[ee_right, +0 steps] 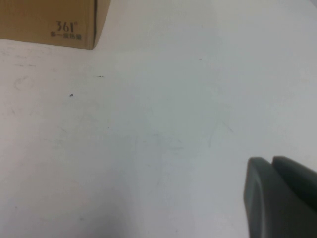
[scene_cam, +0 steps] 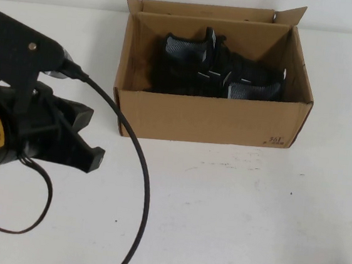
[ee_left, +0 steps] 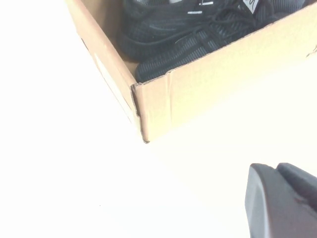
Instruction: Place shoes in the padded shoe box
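The brown cardboard shoe box (scene_cam: pixel 209 120) stands open at the back middle of the white table. Both black knit sneakers (scene_cam: pixel 220 73) lie inside it, grey linings showing. My left gripper (scene_cam: pixel 88 154) hangs high at the left, in front of and apart from the box's left front corner, shut and empty. In the left wrist view the box corner (ee_left: pixel 198 94) and the shoes (ee_left: pixel 188 34) show beyond the gripper (ee_left: pixel 277 171). My right gripper (ee_right: pixel 271 161) is shut and empty over bare table; the box's printed corner (ee_right: pixel 44 25) lies beyond it. It is outside the high view.
A black cable (scene_cam: pixel 139 178) loops from the left arm across the table in front of the box's left corner. The box's short flaps (scene_cam: pixel 289 16) stand up at the back. White table (scene_cam: pixel 248 228) spreads in front and to the right.
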Robot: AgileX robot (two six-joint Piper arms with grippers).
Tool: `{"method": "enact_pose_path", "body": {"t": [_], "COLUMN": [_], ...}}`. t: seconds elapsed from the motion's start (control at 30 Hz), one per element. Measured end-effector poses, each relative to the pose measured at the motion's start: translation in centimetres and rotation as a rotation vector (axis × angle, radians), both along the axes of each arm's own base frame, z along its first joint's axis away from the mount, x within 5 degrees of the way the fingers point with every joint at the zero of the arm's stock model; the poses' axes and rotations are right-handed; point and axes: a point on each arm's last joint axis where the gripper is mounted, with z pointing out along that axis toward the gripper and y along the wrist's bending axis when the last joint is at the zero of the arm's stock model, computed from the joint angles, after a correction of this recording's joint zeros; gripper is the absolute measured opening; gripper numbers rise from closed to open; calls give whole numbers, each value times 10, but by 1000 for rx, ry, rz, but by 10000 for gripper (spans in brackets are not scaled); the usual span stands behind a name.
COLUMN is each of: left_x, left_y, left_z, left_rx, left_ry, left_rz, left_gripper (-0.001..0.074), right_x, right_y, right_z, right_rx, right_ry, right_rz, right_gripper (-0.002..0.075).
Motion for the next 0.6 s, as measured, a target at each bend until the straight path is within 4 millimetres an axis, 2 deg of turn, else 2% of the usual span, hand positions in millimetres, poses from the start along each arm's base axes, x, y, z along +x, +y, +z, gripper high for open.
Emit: {"method": "enact_pose_path", "body": {"t": [0.2, 0.33, 0.43, 0.6], "left_x": [0, -10, -25, -47], "left_y": [-1, 2, 14, 50], "left_z": [0, -6, -12, -34], "left_rx": [-16, -41, -81, -163], "left_ry": [-19, -139, -287, -566], "left_rz": [-11, -101, -155, -61], "left_gripper": [-3, -3, -3, -3], "right_x": [0, 0, 0, 0], "right_y": [0, 0, 0, 0], "right_z": [0, 0, 0, 0], "right_rx": [0, 0, 0, 0], "right_ry": [0, 0, 0, 0], "right_rz": [0, 0, 0, 0], "right_gripper": [-8, -8, -8, -8]}}
